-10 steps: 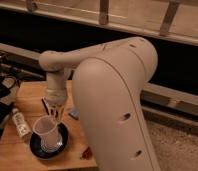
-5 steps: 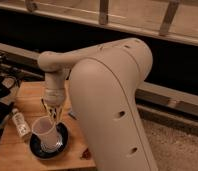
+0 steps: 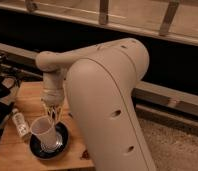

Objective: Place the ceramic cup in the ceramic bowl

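The ceramic cup (image 3: 44,131) stood, tilted a little, inside the ceramic bowl (image 3: 49,144), its base down in the dish and its open mouth leaning toward the left edge of the worktop (image 3: 14,152). Judged from that, the main part of the task looked nearly done: the cup was within the bowl's rim instead of beside it. What seemed left was for the cup to be let go and for the arm (image 3: 67,60) to clear away without dragging or tipping it.

The end effector (image 3: 53,115) hung directly above the cup, at the cup's back rim, over the front part of the worktop. Its pale fingers reached down to the rim, and they appeared to touch or pinch it, but whether they were clamped on the wall or already parted from it could not be told.

The bowl sat near the worktop's front edge. A small white bottle (image 3: 20,123) lay just to its left, apart from it, toward the left edge.
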Action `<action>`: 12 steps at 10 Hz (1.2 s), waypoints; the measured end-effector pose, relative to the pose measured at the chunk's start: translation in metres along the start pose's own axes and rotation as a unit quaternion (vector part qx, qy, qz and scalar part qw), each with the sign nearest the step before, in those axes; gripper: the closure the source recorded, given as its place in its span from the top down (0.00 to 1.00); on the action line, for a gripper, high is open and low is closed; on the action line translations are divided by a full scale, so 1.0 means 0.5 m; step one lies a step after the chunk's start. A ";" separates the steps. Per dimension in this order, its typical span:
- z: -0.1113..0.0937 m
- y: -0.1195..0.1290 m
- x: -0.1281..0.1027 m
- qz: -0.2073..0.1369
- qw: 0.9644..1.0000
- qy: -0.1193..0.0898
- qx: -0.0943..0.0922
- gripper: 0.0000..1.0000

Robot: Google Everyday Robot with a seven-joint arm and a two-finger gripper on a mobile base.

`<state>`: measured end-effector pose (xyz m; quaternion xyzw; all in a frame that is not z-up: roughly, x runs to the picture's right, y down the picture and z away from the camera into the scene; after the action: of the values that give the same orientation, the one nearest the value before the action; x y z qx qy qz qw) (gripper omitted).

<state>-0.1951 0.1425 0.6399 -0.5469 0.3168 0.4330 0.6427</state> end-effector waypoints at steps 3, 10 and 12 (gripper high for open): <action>-0.002 0.007 -0.001 -0.002 1.000 0.001 0.002 0.32; -0.003 0.025 -0.008 -0.007 1.000 0.007 0.003 0.32; -0.004 0.025 -0.009 -0.007 1.000 0.007 0.001 0.32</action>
<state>-0.2082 0.1401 0.6383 -0.5517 0.3179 0.4238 0.6442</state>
